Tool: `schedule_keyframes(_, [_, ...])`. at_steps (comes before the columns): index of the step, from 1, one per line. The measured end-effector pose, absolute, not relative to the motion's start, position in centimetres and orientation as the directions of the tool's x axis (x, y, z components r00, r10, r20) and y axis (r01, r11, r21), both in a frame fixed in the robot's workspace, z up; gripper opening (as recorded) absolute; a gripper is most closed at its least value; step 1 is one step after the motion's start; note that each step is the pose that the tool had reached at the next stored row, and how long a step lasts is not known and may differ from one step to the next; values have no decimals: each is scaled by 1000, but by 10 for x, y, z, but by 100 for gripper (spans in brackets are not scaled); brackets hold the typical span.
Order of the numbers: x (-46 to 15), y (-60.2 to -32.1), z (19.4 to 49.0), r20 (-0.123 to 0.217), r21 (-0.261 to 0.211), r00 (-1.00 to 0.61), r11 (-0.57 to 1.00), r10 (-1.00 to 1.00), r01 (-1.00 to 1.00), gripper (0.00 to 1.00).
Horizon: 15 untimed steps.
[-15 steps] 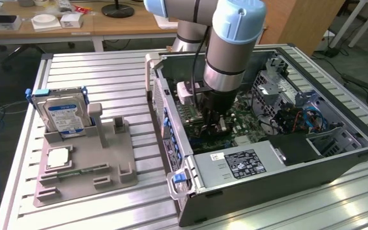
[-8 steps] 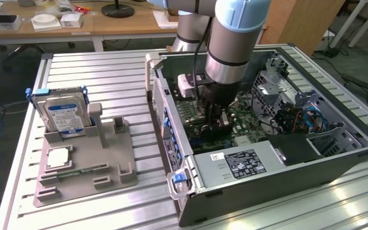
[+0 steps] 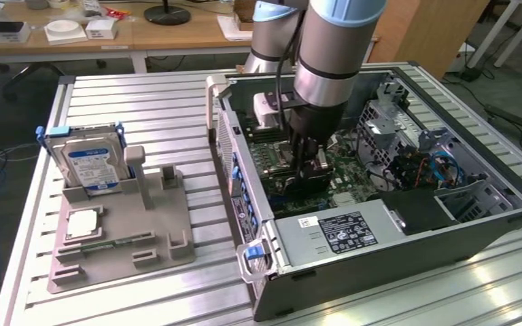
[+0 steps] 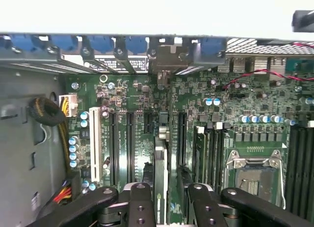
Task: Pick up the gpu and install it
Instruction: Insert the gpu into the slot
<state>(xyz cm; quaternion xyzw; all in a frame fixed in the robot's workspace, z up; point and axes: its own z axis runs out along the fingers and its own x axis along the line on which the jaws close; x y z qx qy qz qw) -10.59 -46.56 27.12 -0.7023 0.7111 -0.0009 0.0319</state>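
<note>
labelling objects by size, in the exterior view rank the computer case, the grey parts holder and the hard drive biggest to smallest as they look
1. computer case, clearly the largest
2. grey parts holder
3. hard drive, standing upright in the holder, the smallest

All three sit at similar depth on the table, so nearness hardly skews this.

A slatted metal table is being used as the support for everything. An open computer case is lying on its side on the table, toward the exterior view's right. A grey holder tray is resting on the slats toward the exterior view's left, just beside the case. A hard drive with a blue-white label is being held upright in the tray's far end.
</note>
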Motion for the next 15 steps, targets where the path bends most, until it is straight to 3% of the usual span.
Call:
schedule_keyframes(13, [-106, -466, 290, -44, -46, -11, 13, -999, -999, 32])
schedule_keyframes(15, [-106, -466, 290, -44, -46, -11, 13, -999, -999, 19])
